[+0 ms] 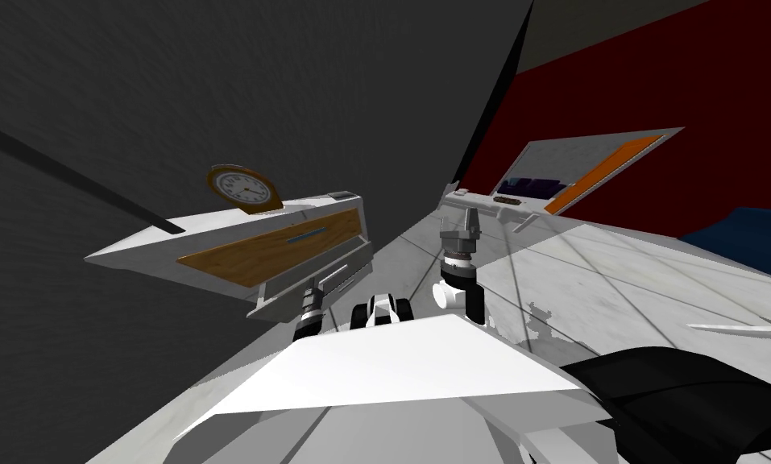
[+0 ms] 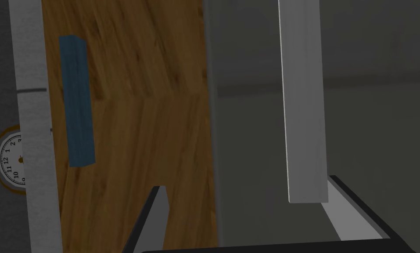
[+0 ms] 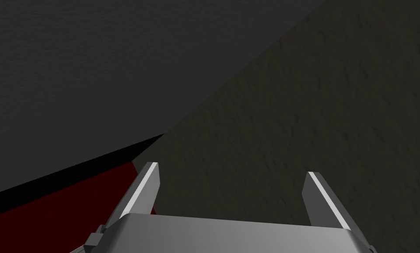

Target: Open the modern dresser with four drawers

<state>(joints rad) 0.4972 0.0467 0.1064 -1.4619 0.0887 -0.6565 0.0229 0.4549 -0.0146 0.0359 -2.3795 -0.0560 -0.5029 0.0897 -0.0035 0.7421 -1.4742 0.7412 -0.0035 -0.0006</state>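
The dresser point(image 1: 202, 231) stands just ahead and to the left, against a dark grey wall point(image 1: 134, 97). Its body is white to light grey. A round-faced clock point(image 1: 242, 189) with a brown rim sits on its top. One drawer front point(image 1: 271, 251) is brown wood grain and carries a slim blue-grey handle point(image 1: 305, 235). A plain grey front point(image 2: 257, 131) lies directly next to it. The left gripper point(image 1: 325, 283) is raised to this grey front, close below the wood one. In the left wrist view, the left gripper point(image 2: 247, 182) has its fingers spread wide apart and clamped on nothing. A long light grey bar point(image 2: 303, 101) stands between them, nearer one finger than the other. Contact with the bar cannot be confirmed. The same view shows the wood drawer front point(image 2: 138, 123), its handle point(image 2: 77, 101) and part of the clock point(image 2: 9, 160) off to one side of the gripper. Whether any drawer is pulled out cannot be determined. The right gripper point(image 1: 470, 217) is held up to the right of the dresser, well clear of it. In the right wrist view, the right gripper point(image 3: 231, 168) has its fingers parted and empty. A second low cabinet point(image 1: 585, 165) with an orange panel stands across the pale tiled floor point(image 1: 617, 274), against a dark red wall point(image 1: 657, 80).
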